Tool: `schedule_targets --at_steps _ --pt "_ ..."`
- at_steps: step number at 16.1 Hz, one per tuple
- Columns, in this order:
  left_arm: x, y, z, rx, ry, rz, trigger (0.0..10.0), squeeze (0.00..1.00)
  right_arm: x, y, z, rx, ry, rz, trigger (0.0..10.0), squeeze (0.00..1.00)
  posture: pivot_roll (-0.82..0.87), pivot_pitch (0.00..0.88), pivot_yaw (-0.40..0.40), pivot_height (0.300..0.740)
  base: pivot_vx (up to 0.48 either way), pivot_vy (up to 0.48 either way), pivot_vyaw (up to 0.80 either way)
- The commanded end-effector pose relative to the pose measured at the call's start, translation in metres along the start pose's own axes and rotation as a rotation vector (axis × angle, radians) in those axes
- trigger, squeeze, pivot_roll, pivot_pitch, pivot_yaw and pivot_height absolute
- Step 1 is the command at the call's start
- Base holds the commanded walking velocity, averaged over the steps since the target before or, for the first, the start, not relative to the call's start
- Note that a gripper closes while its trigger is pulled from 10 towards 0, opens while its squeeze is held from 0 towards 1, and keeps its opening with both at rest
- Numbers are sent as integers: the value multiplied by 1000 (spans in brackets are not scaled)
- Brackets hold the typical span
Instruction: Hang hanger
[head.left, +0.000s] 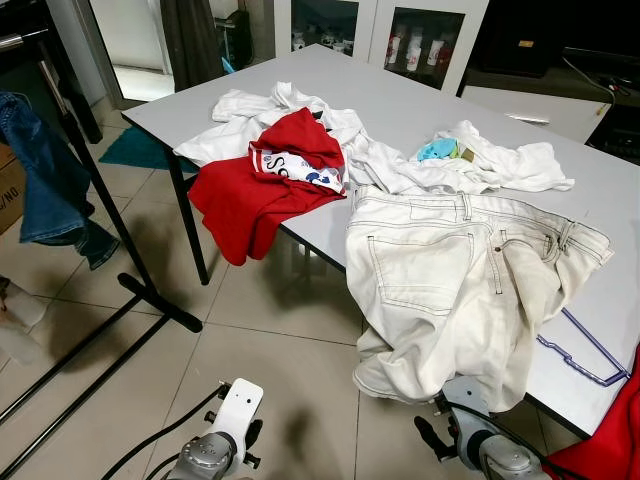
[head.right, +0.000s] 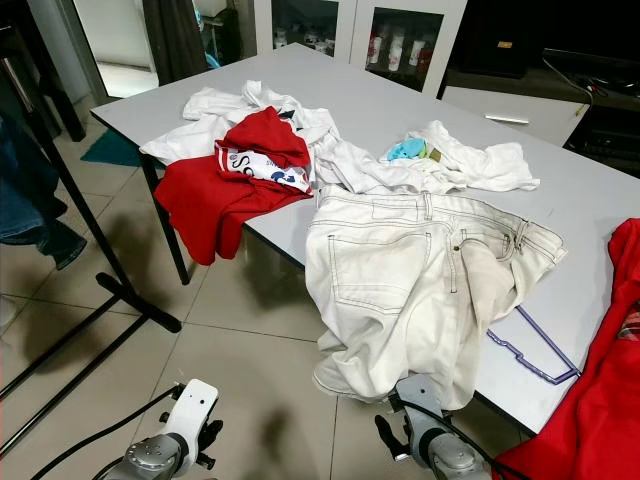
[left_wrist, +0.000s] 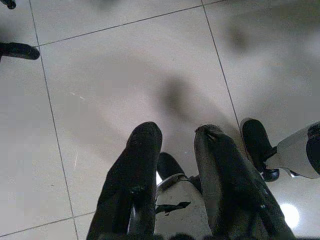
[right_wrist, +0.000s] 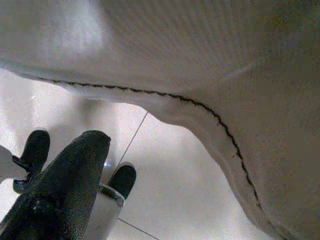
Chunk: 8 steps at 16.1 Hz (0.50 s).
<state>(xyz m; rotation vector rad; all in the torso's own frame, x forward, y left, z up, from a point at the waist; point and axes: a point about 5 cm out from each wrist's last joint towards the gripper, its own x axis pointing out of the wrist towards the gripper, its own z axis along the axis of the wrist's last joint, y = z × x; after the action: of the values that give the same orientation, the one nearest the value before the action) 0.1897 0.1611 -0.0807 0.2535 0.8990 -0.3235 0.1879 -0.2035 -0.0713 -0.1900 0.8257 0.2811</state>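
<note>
A thin purple hanger (head.left: 586, 352) lies flat on the white table (head.left: 430, 100) near its right front edge, partly under the white jeans (head.left: 450, 280). Both arms hang low in front of the table. The left arm (head.left: 222, 436) is over the tiled floor, and in the left wrist view my left gripper (left_wrist: 177, 132) is open, with nothing between its fingers. The right arm (head.left: 482, 447) sits just under the hanging hem of the jeans. The right wrist view has one black finger (right_wrist: 75, 165) below that hem; the other finger is out of sight.
A black clothes rack (head.left: 110, 215) stands at the left with blue jeans (head.left: 45, 180) hung on it. A red garment (head.left: 260, 185) droops over the table's front edge beside white clothes (head.left: 400, 160). More red cloth (head.right: 590, 400) is at the far right.
</note>
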Motion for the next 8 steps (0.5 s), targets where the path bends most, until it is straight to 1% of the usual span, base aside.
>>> schedule_targets --at_steps 1,5,8 --pt "1 0 1 8 1 -1 10000 0 -2 -7 2 -1 -27 -19 10000 0 -51 0 -43 740 0 0 0" --pt "0 -2 -1 9 7 -6 10000 0 -7 -10 -3 -14 -46 -20 10000 0 -61 0 -43 740 0 0 0" --pt "1 -4 0 10 4 -11 10000 0 -7 -9 4 -34 -90 -9 10000 0 -61 0 -43 740 0 0 0"
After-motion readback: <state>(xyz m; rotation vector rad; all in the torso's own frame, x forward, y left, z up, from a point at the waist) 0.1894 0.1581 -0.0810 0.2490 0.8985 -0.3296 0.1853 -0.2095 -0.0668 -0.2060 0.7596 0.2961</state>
